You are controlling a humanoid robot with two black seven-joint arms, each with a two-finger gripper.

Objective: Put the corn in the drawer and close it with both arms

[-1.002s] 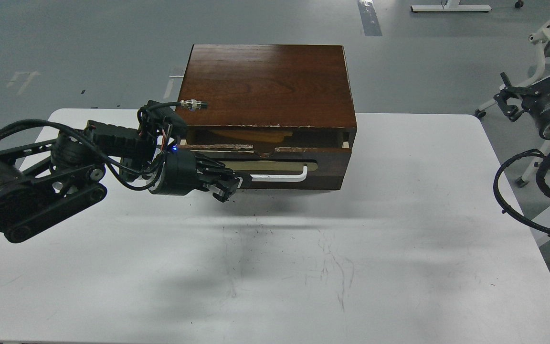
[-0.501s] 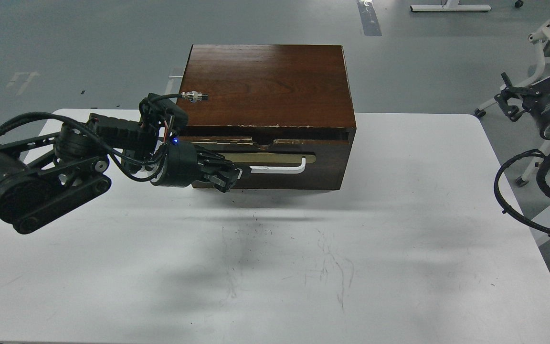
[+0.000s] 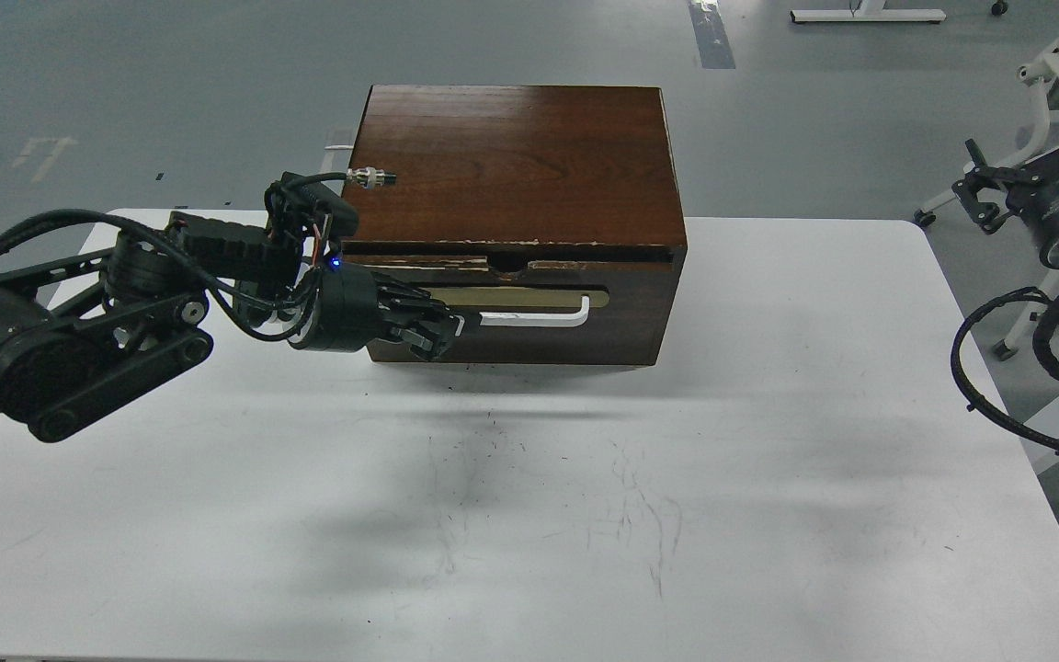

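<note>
From the head view, the drawer (image 3: 529,313) sits pushed into the dark brown wooden box (image 3: 511,175), its chipped front nearly flush with the box face. The left pincer (image 3: 442,336) presses at the left end of the drawer's white bar handle (image 3: 534,319); whether its fingers are apart or together cannot be told. The right pincer (image 3: 1021,179) hangs well right of the box, off the white bench (image 3: 529,515) (fingers spread, holding nothing). The corn is not visible.

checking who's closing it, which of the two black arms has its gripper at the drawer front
The left gripper, beside the white bar handle of the dark brown drawer. The right gripper hangs off the white table.
</note>
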